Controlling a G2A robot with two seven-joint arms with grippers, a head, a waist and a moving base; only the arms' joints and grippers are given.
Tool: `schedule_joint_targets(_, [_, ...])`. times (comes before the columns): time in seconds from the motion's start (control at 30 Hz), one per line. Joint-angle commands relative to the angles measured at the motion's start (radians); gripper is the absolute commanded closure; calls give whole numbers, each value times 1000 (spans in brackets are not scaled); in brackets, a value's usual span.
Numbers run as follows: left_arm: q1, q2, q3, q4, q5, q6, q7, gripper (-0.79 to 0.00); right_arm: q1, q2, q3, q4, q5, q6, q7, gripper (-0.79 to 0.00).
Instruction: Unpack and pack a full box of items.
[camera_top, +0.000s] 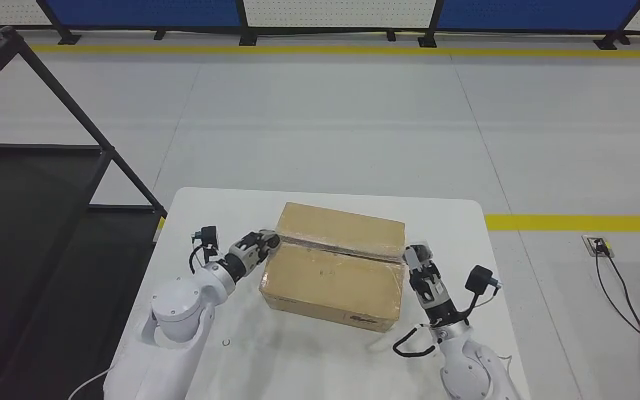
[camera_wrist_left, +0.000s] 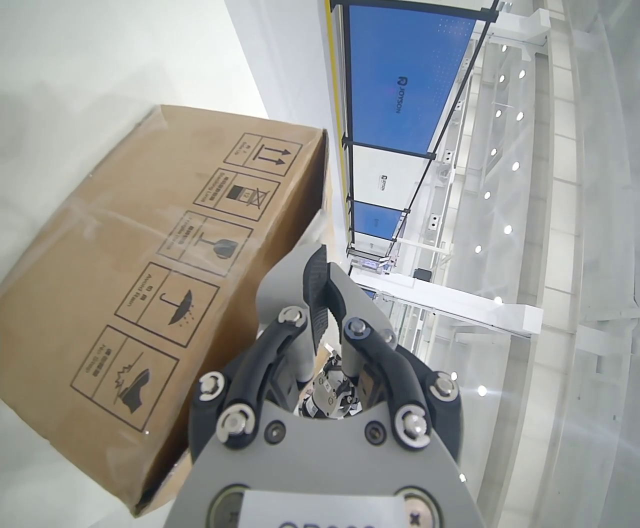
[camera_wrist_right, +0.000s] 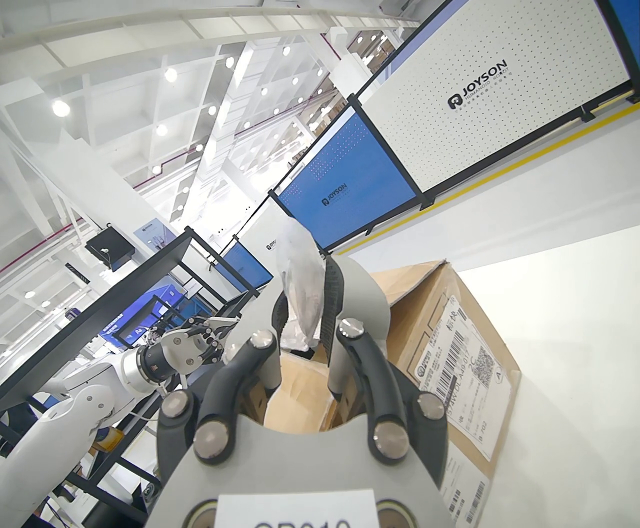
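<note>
**Both grippers at the ends of the box, the right one partly open around plastic**

A brown cardboard box (camera_top: 335, 265) lies flat in the middle of the white rectangular table (camera_top: 455, 215), its long sides running across the robot's front. In the top view a seam runs along the lid between the two top flaps.

The left gripper (camera_top: 268, 242) is at the box's left end, level with that seam. In the left wrist view its (camera_wrist_left: 320, 262) two black-padded fingers are pressed together pad to pad. They sit just beside the side wall of the box (camera_wrist_left: 150, 260), which carries a column of black printed handling symbols (camera_wrist_left: 190, 280). A faint translucent scrap shows by the fingertips. Whether it is caught between them cannot be told.

The right gripper (camera_top: 413, 255) is at the box's right end. In the right wrist view its (camera_wrist_right: 306, 285) fingers are partly open around a crumpled strip of translucent whitish plastic (camera_wrist_right: 297, 250), which sticks up past the fingertips. Under it the box (camera_wrist_right: 450, 320) shows its end wall with a white shipping label (camera_wrist_right: 460, 360) stuck on it. The edge of a top flap at that end stands a little raised. Farther off in the same view, the left gripper (camera_wrist_right: 210, 335) is at the box's far end.
</note>
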Motion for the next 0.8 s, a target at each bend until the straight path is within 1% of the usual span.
schedule_joint_targets(0.0, [2,1,-1,0,0,1,0,0,-1,0,0,-1,-1,1,-1,-219])
schedule_joint_targets(0.03, [3,1,-2,1,0,1,-1,0,-1,1,1,-1,-1,1,-1,-228])
schedule_joint_targets(0.17, [4,2,-2,0,1,2,0,0,0,2,2,0,0,3,1,-351])
schedule_joint_targets(0.5, [0,1,7,14,-3,1,6,0,0,4,4,3,1,10,9,-363])
schedule_joint_targets(0.77, [-15,-4,21,28,-9,15,43,0,2,6,2,9,-2,5,21,-366])
